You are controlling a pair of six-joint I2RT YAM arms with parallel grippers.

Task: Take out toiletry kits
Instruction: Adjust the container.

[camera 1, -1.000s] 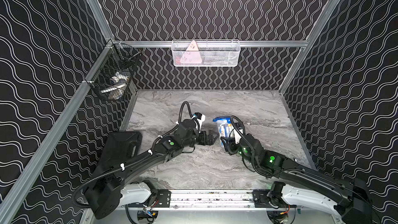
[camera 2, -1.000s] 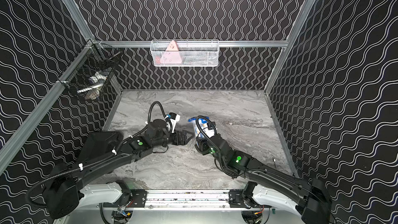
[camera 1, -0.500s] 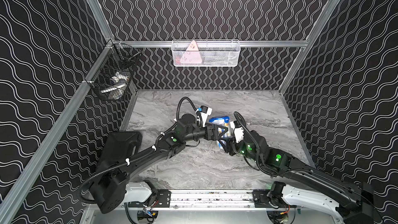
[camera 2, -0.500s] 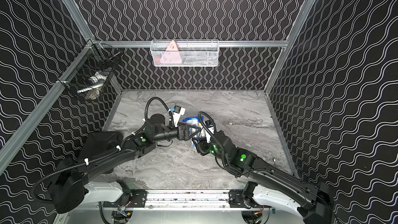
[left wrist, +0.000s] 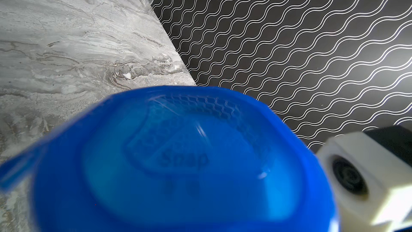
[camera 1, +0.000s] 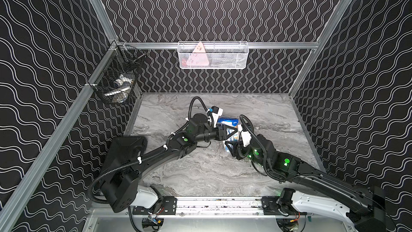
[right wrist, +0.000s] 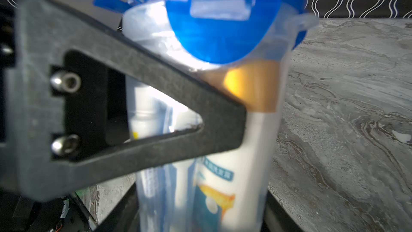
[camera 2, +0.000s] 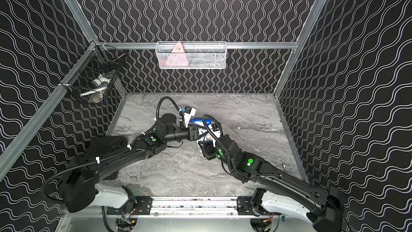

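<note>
The right gripper (camera 1: 230,147) clamps the clear cup (right wrist: 284,47) low down, mid-table. The toiletry kits (right wrist: 236,152) stand inside, under the blue lid (left wrist: 178,164). I cannot tell whether the left gripper (camera 1: 231,133), at the cup's top, grips anything. A sideways pull there could tip the cup.

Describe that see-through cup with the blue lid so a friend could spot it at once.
Look at the grey marble table; near its middle is a clear plastic cup, packed with small toiletries. Unlike the white mesh basket and black wire basket hung on the walls, it is see-through and carries a bright blue lid.
</note>
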